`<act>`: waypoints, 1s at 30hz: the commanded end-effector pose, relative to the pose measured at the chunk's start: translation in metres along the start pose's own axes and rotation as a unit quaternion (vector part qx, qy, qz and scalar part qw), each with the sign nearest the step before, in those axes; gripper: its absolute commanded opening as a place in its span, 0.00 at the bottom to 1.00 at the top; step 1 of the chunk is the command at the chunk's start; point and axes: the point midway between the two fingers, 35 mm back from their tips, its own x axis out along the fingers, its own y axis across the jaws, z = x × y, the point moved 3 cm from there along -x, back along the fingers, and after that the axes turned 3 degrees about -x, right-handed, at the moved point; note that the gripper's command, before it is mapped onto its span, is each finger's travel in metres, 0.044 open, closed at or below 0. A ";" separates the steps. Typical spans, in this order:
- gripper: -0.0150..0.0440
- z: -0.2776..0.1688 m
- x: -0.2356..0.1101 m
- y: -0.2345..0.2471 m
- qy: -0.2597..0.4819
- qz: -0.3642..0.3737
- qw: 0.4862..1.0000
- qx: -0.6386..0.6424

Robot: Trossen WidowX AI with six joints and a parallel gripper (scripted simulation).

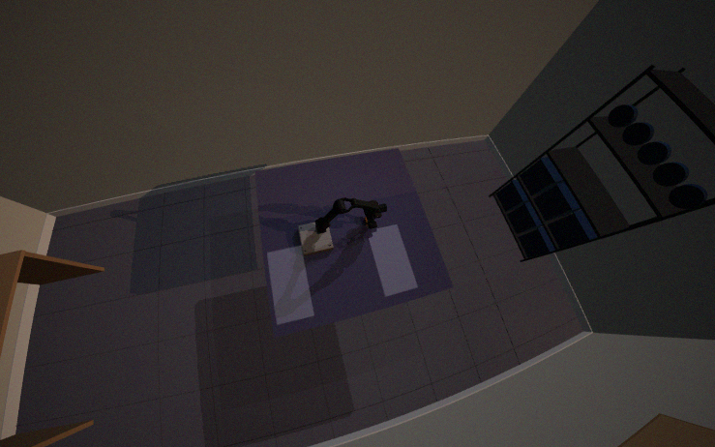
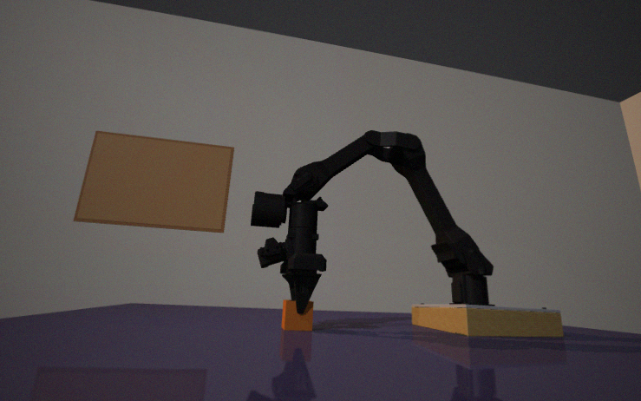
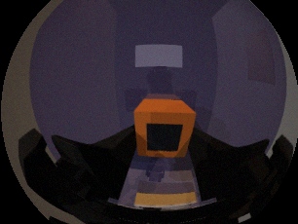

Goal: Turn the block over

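Observation:
The orange block [image 2: 289, 321] [image 3: 164, 105] sits upright on the purple table [image 2: 163, 338] [image 1: 348, 171]; in the top view only a small bit of orange shows under the arm. Its marked side, with a black square [image 3: 165, 137], faces up toward the wrist camera. My gripper [image 2: 300, 308] [image 3: 162, 128] points straight down and is shut on the block, one finger on each of two opposite sides. The block's underside appears to touch the table. The near finger hides part of the block in the exterior view.
The arm's base stands on a box with a pale top [image 1: 315, 243] and yellow sides [image 2: 512, 324], to the right of the block in the exterior view. Two pale rectangles [image 1: 393, 260] [image 1: 290, 285] show flat on the table. A rack [image 1: 587, 205] stands far off.

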 end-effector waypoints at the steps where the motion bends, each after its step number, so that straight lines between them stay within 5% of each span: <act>1: 0.33 0.000 -0.010 0.000 -0.001 0.000 1.000 0.001; 3: 0.25 0.000 -0.025 0.000 -0.001 0.000 1.000 0.001; 30: 0.25 -0.007 -0.019 0.001 -0.156 -0.008 0.988 0.001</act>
